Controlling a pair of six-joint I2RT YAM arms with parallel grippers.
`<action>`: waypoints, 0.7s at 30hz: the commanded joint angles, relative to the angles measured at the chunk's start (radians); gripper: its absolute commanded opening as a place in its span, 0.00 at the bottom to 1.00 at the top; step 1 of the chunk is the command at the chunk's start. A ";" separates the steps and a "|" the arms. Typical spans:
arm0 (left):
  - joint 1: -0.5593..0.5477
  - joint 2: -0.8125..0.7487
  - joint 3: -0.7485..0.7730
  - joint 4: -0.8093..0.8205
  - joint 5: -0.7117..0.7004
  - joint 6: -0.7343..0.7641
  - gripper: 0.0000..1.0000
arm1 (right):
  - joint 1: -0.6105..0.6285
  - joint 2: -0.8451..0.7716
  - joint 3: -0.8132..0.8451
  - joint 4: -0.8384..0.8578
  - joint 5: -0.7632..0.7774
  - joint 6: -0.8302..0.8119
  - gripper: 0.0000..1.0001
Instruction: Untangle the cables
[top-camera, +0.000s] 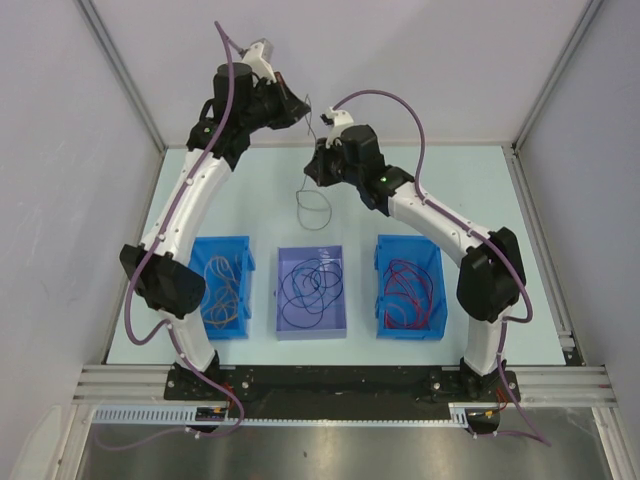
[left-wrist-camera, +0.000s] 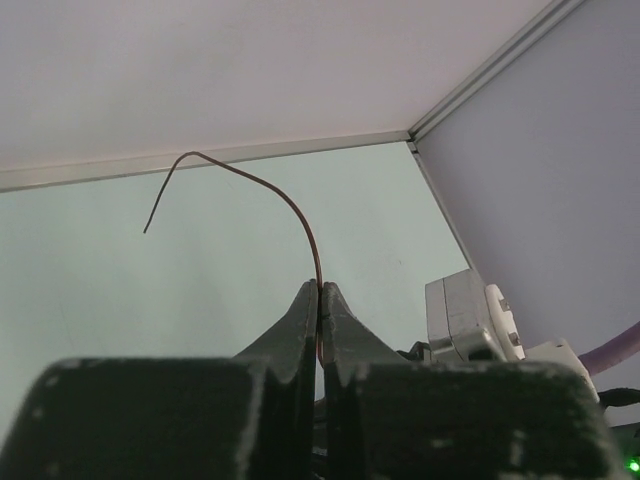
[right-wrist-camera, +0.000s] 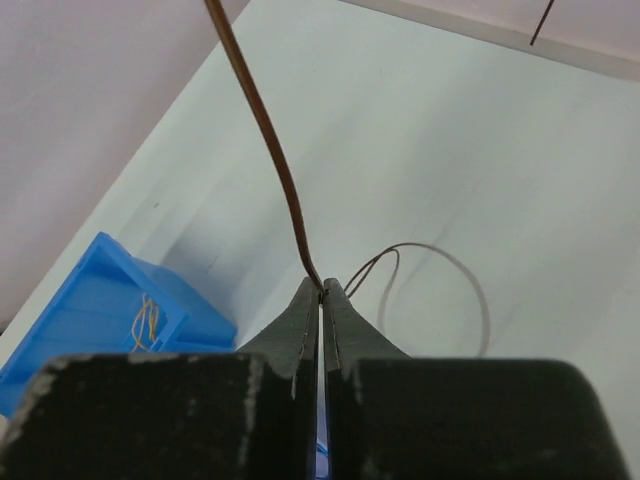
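One thin brown cable (top-camera: 314, 207) is held up between both grippers over the far middle of the table, and its loose loop hangs down to the tabletop. My left gripper (top-camera: 303, 106) is shut on one end. In the left wrist view the cable (left-wrist-camera: 297, 212) arcs up out of the closed gripper (left-wrist-camera: 320, 286). My right gripper (top-camera: 314, 168) is shut on the same cable lower down. In the right wrist view the cable (right-wrist-camera: 268, 138) rises from the closed gripper (right-wrist-camera: 321, 285), and its loop (right-wrist-camera: 446, 256) lies beyond.
Three bins stand in a row near the front: a left blue bin (top-camera: 243, 245) with orange-tan cables (top-camera: 222, 285), a middle lilac bin (top-camera: 282, 254) with dark cables (top-camera: 310, 285), and a right blue bin (top-camera: 437, 262) with red cables (top-camera: 408, 295). The left bin also shows in the right wrist view (right-wrist-camera: 95, 300).
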 joint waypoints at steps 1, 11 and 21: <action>0.003 -0.041 -0.005 0.028 0.018 -0.007 0.16 | 0.006 -0.045 0.046 0.019 0.019 -0.013 0.00; 0.023 -0.141 -0.081 -0.102 -0.163 0.038 1.00 | 0.006 -0.170 0.081 -0.001 0.022 -0.041 0.00; 0.084 -0.484 -0.549 -0.072 -0.245 0.122 1.00 | 0.032 -0.273 0.150 -0.073 -0.003 -0.057 0.00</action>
